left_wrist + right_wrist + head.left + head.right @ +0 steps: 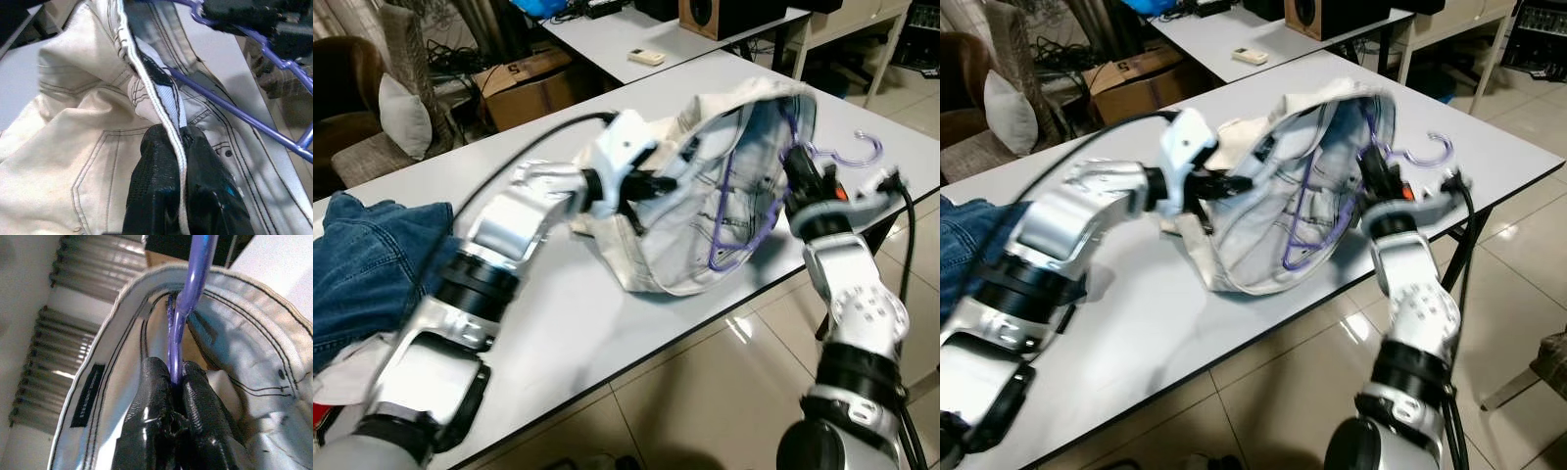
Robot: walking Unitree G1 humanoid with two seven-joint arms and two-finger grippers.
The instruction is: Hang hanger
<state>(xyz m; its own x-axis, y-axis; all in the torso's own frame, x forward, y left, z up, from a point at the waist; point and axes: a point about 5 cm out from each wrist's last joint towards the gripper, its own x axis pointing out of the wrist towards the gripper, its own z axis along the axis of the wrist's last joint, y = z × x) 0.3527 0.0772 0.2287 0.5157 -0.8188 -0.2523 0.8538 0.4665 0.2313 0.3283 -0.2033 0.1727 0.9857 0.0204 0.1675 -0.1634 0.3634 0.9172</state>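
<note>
Silver arms reach out from the bottom of the head views over a white table (pixel 607 323), meeting at a pale garment (pixel 705 245) that lies bunched near the far right edge. It looks like cream trousers or a skirt, stitched in dark thread, with a back pocket showing in the left wrist view.

Left gripper (pixel 180 142) has its two black fingers pressed together on the garment's waistband, pinching the doubled edge and lifting it off the table. That lift seems meant to hold the waist open like a mouth, so the inside faces the other arm.

Right gripper (pixel 172 382) is clamped on a purple hanger (pixel 744 211), fingers tight on the thin bar near its neck. The hanger's body sits inside the open waist, its bar running across the lining, while its hook (pixel 862 152) sticks out past the garment toward the table's right edge. Gripping near the neck likely gives control of the hanger's tilt as it is worked in.

My reading is that the step in hand is fitting the hanger into the garment, with the actual hanging not yet done. No rail is in sight.

Blue jeans (pixel 362 264) lie heaped at the table's left end, well apart from the work.
</note>
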